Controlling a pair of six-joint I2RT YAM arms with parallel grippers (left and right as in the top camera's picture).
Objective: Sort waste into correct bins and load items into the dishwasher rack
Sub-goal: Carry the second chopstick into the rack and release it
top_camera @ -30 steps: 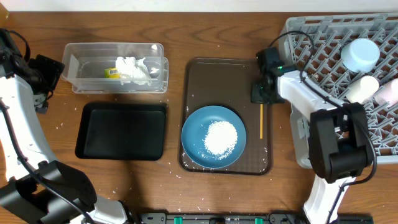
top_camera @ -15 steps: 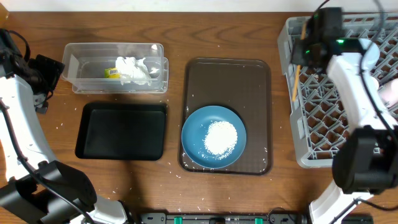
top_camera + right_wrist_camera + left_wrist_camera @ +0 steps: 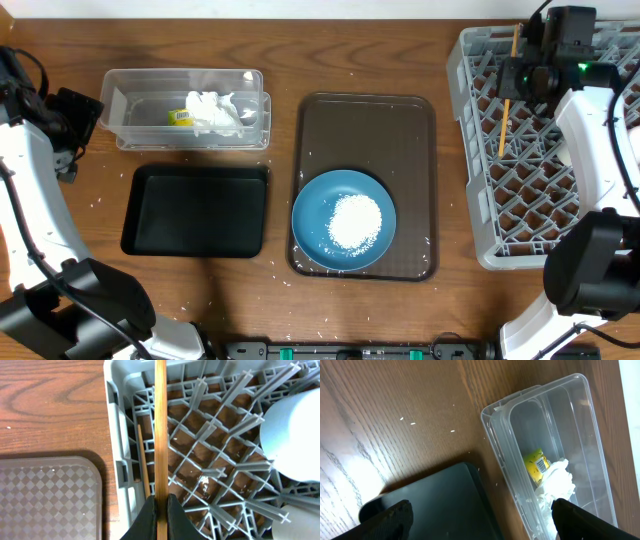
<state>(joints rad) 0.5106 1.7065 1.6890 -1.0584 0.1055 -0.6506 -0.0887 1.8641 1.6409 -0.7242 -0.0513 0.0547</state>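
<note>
Showing the right fingers (image 3: 150, 519) clenched on a chopstick (image 3: 160, 430) above the rack (image 3: 470, 150), which fills the upper right of the overhead frame. The stick runs nearly parallel to the rack's left wall; whether its far end touches the lattice cannot be told. In the right wrist view, a second chopstick (image 3: 143, 465) lies just left of the held one, slanting down inside the rack against that wall. A pale bowl (image 3: 292, 435) sits in the rack at the right edge of that view.

The left fingers (image 3: 387, 517) are released and spread wide, grasping nothing, at the far left of the overhead frame.

The plate (image 3: 320, 205) rests in the lower half of the brown tray (image 3: 365, 130) at centre, with a heap of rice (image 3: 355, 222) on it. At upper left, the box (image 3: 185, 72) holds the napkin (image 3: 215, 115) and the wrapper (image 3: 180, 117), touching each other. The black tray (image 3: 195, 210) lies just below the box on the surface (image 3: 380, 50).
</note>
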